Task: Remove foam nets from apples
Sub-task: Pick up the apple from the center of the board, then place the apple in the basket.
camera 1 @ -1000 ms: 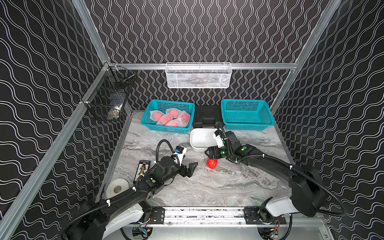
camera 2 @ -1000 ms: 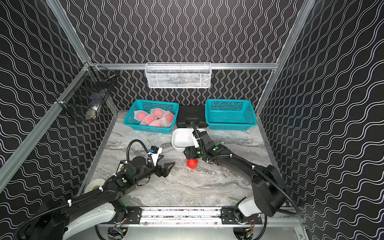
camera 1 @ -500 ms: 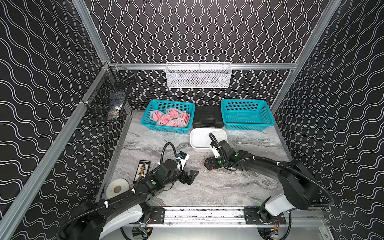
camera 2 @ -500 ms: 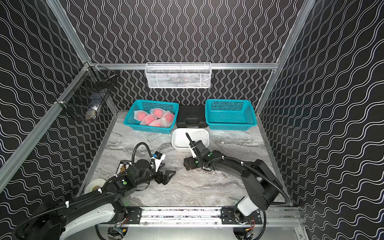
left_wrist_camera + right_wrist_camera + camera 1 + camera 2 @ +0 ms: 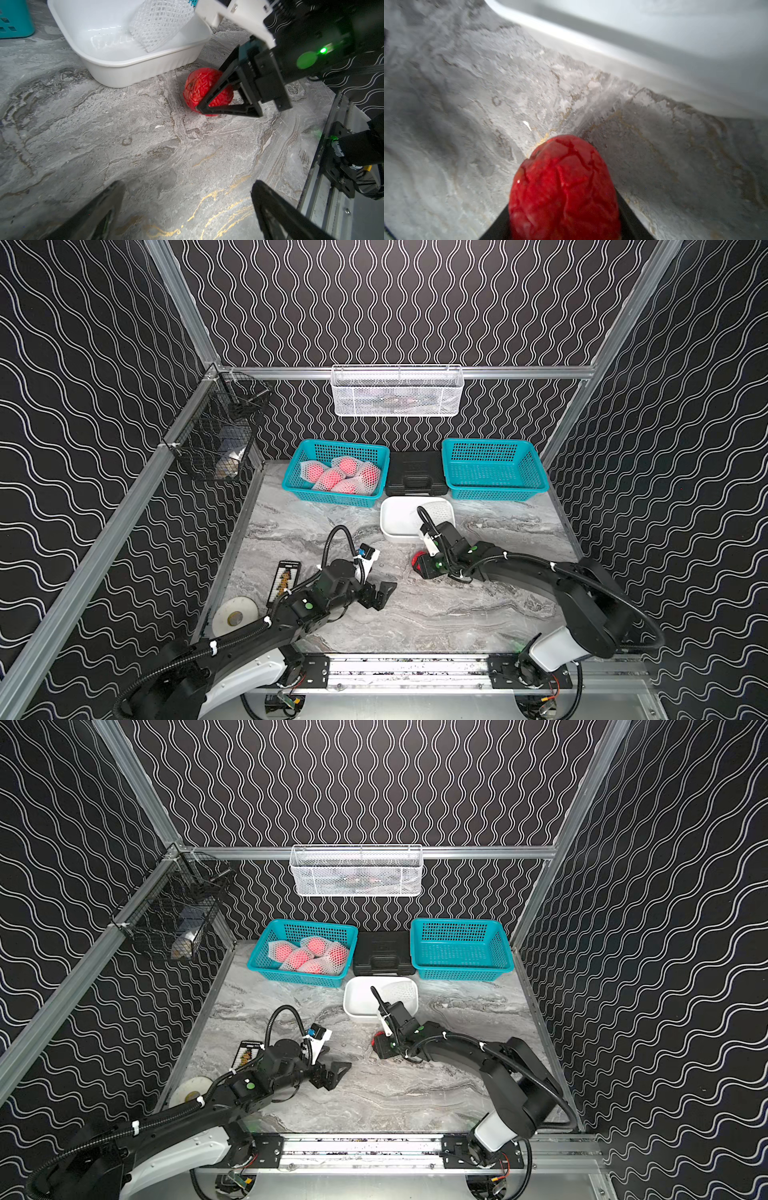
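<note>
Red bare apple (image 5: 204, 89) on the desk (image 5: 145, 145) beside the white tub (image 5: 128, 68), clasped by right fingers (image 5: 232, 109); left fingers (image 5: 276, 212) gape empty.

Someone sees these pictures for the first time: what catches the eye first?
A bare red apple sits on the marble tabletop in the right pincer, beside the white tub. In the tub lies one empty foam net. At the back, a teal basket holds netted apples.

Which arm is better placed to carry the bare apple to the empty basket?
Right: the right gripper grips the apple, with the empty basket nearer it. The left gripper is open, apart from the apple.
</note>
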You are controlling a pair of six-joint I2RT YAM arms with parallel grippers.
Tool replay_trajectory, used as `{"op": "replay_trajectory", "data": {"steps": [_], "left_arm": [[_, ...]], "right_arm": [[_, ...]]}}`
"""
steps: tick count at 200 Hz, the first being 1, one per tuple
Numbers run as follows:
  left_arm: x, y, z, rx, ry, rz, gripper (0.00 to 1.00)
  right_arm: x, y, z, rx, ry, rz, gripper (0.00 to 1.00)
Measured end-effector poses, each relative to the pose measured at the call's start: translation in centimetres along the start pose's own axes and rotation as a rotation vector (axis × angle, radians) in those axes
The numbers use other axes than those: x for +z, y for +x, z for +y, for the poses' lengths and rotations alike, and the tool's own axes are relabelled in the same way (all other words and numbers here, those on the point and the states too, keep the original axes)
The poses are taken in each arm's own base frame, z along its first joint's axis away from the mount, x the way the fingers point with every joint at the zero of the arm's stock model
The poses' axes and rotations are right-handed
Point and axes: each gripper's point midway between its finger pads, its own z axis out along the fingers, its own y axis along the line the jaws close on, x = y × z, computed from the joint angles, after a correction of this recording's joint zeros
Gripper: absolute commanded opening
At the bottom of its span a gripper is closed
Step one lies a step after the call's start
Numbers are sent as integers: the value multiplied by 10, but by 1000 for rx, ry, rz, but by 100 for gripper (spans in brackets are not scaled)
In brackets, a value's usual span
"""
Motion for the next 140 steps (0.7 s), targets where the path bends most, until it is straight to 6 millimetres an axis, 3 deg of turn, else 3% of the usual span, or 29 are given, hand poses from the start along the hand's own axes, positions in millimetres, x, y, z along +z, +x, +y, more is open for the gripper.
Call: {"op": "replay_trajectory", "data": {"steps": [15,34,59,78,116,140], "left_arm": [[0,-10,2,18,-15,-41,99],[3,-34,3,52,-44,-113,99],[14,-92,-13,104,-25,-220,99],[28,-124,-27,113,11,-261,99],[56,-124,-46,124,83,-212,99],[57,-129,-46,123,77,-220,99]], "right_arm": [[-14,-25,0,20,-37,-88,50],[-30,-67,-29,128,-43,-208,47],[-59,-132,-109,346,2,-399,45],[-70,-165,-172,480,48,-481,43],[-84,-201,-287,669,118,-565,42],[-85,-210,-329,706,171,-568,43]]}}
